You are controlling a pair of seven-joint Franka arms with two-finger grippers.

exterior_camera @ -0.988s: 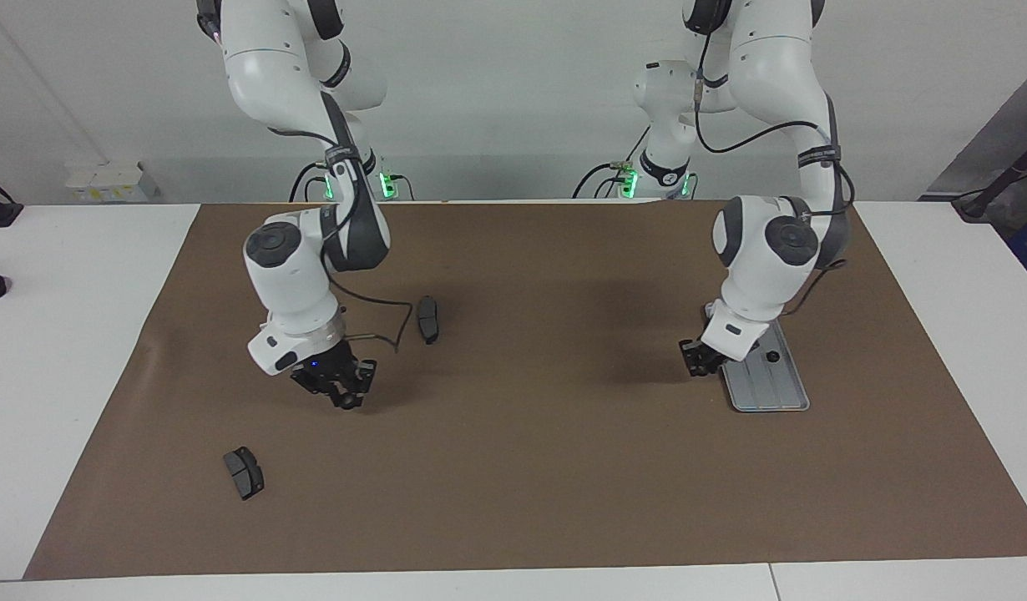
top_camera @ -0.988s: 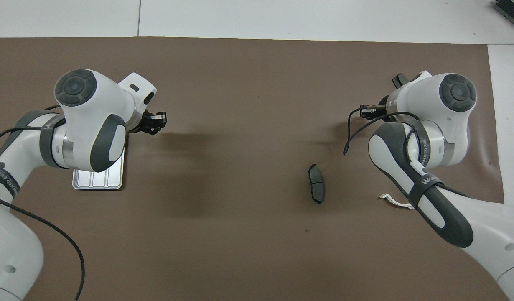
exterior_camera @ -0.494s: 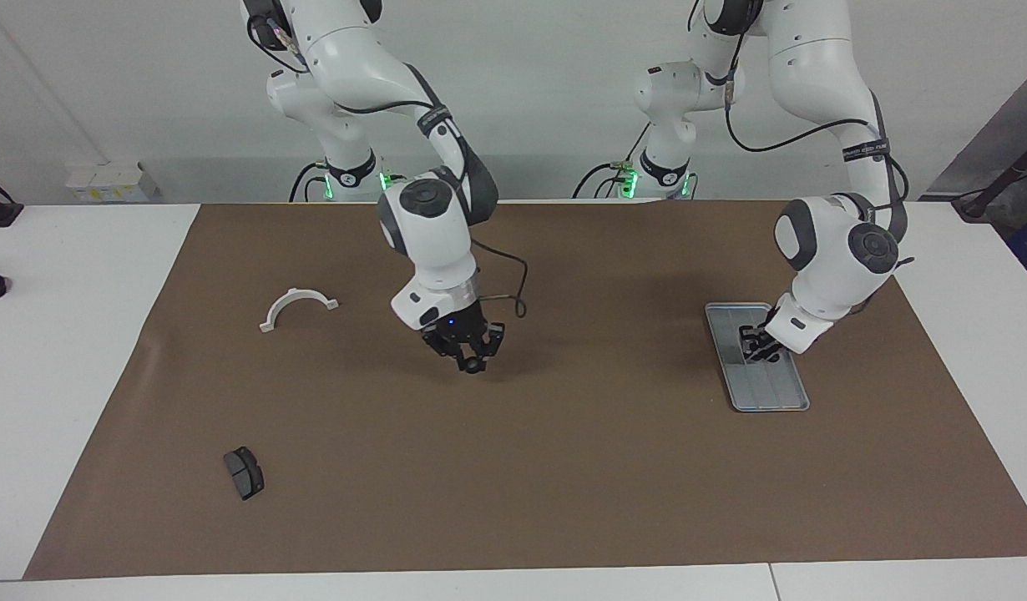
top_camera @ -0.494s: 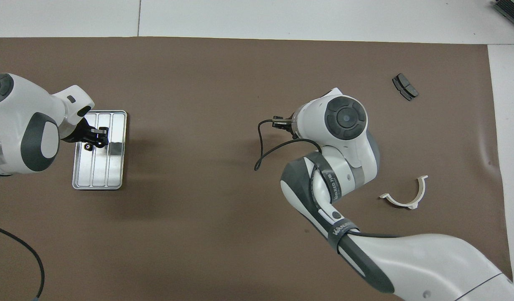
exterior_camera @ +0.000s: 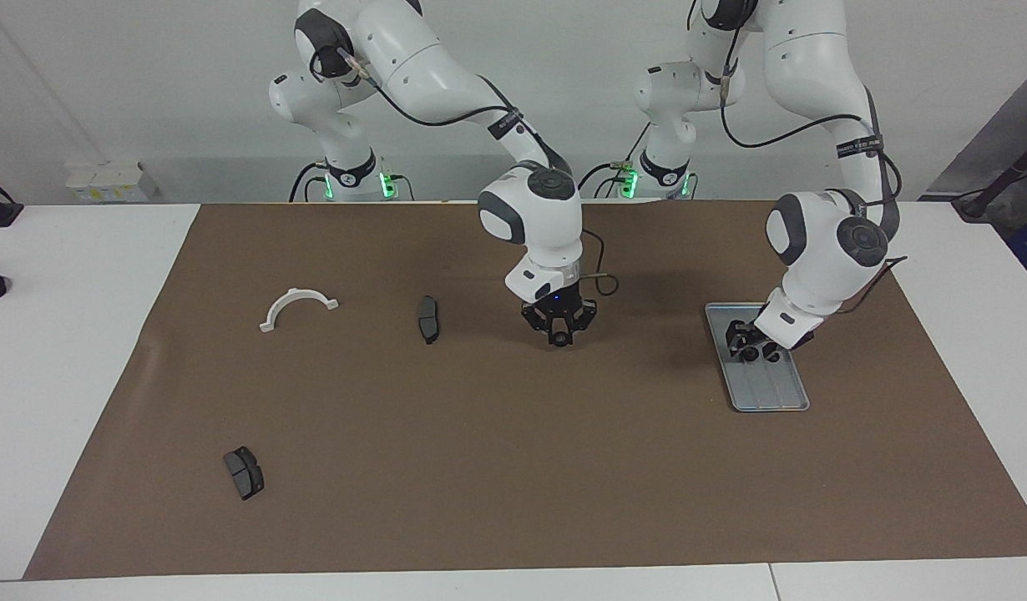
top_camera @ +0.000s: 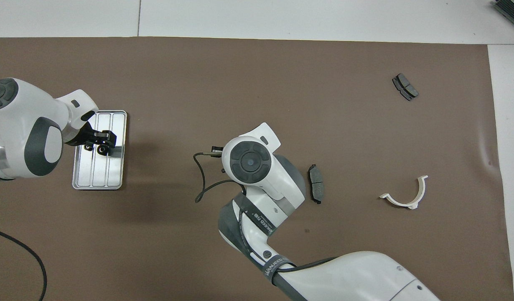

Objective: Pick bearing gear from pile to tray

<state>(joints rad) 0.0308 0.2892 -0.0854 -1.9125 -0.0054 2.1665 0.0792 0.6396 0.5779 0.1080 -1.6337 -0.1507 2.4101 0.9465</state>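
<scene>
My right gripper (exterior_camera: 559, 332) hangs over the middle of the brown mat, shut on a tiny black round gear (exterior_camera: 559, 340). In the overhead view its own wrist hides it. The silver-grey grooved tray (exterior_camera: 772, 394) lies toward the left arm's end and also shows in the overhead view (top_camera: 99, 175). My left gripper (exterior_camera: 746, 340) is low over the tray, also in the overhead view (top_camera: 99, 141). A small black gear (exterior_camera: 772, 357) lies on the tray beside it. What is left of the pile is scattered: a white half-ring (exterior_camera: 299, 302) and two dark brake pads.
One brake pad (exterior_camera: 428, 319) lies between the half-ring and my right gripper. The other brake pad (exterior_camera: 244, 472) lies far from the robots at the right arm's end. The brown mat (exterior_camera: 513, 484) covers the table; bare white table surrounds it.
My right gripper carried the gear from the right arm's end of the mat to its middle, toward the tray. My left gripper moved from beside the tray to over it.
</scene>
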